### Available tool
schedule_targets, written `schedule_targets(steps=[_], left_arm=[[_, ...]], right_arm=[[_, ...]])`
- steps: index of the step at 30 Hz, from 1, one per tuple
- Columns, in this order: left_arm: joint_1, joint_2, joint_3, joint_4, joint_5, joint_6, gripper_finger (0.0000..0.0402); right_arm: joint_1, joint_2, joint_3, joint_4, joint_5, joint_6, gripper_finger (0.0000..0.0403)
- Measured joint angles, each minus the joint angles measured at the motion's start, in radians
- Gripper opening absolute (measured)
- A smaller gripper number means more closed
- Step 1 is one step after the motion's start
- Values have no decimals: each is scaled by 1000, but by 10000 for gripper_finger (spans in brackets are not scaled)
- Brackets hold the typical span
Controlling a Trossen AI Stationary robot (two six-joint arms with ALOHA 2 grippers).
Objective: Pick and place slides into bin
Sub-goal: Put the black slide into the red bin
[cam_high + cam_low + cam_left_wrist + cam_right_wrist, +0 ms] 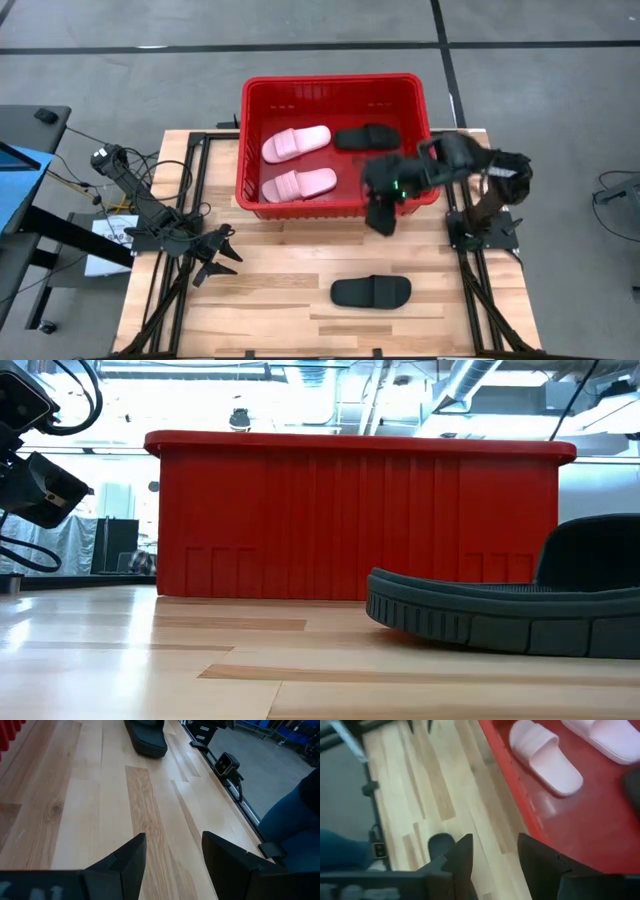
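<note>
With three slides in the bin (420,92), the empty right gripper (383,222), fingers apart, hovers nearer the crosswise black slide (371,291) below it.

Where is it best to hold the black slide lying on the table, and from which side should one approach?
Probably from straight above, gripping the wide strap of the black slide. It lies flat, sole down, alone on the wooden table, and the strap arches above the sole, so one finger can slip beneath it. The right end effector is nearer.
</note>
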Motion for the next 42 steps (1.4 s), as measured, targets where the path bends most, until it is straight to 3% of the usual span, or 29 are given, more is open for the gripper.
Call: schedule_targets(steps=[6, 22, 29, 35, 42], left_arm=[[0, 0, 0, 0, 0, 0, 183], [0, 0, 0, 0, 0, 0, 183], [0, 0, 0, 0, 0, 0, 183], [0, 0, 0, 0, 0, 0, 183], [0, 0, 0, 0, 0, 0, 183]], right_arm=[[165, 13, -118, -4, 110, 221, 132], [374, 29, -463, 30, 108, 776, 171], [429, 30, -529, 203, 108, 965, 202], [421, 109, -534, 312, 86, 1044, 218], [379, 253, -534, 601, -60, 1054, 209]])
